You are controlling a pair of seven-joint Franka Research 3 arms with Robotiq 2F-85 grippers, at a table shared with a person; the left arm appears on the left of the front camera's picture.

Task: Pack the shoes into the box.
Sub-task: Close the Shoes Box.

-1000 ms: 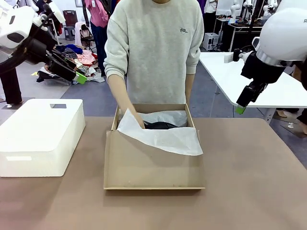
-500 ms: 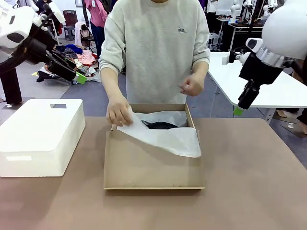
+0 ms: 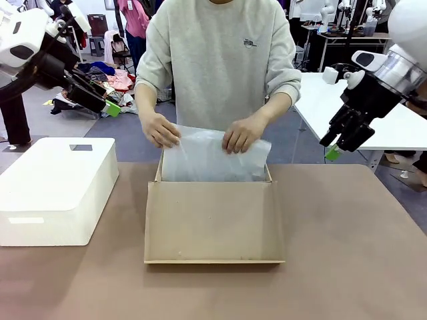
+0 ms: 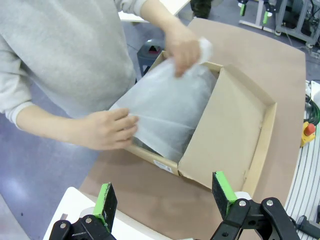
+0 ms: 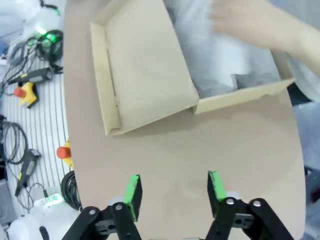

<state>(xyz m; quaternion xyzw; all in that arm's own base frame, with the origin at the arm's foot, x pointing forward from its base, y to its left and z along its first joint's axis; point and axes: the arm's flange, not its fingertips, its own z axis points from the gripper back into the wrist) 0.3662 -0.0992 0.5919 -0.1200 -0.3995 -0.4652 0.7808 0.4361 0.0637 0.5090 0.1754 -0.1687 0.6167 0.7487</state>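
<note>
Box [image 3: 213,223] sits in the middle of the table [image 3: 347,253], well apart from both sets of robot fingers.

The left gripper [image 4: 165,197] hangs up in the air at the left side. Its two black fingers are spread wide, and nothing is between the flat green pads [image 4: 106,202]. From there the box is ahead and lower down.

The right gripper [image 5: 174,191] hangs up in the air at the right side. Its fingers are partly closed and still closing, and hold nothing. In its own view a bare strip of brown table lies between the fingers and the box.

The box is made of stiff brown cardboard with low walls. Its wide flap lid [image 3: 213,233] is open and lies toward the robot. The lid is flat and plain, with a thin raised rim along its edges.

White tissue paper [image 3: 213,160] covers the inside of the box. It is thin, soft and a little see-through, so what lies under it is hidden.

A person in a grey sweatshirt [image 3: 220,60] stands at the far side. One hand [image 3: 160,130] holds the paper's far edge near one corner. The other hand [image 3: 241,137] holds that edge further along.

A big white block [image 3: 57,190], smooth with round corners, rests on the table to the left of the box and does not touch it.
</note>
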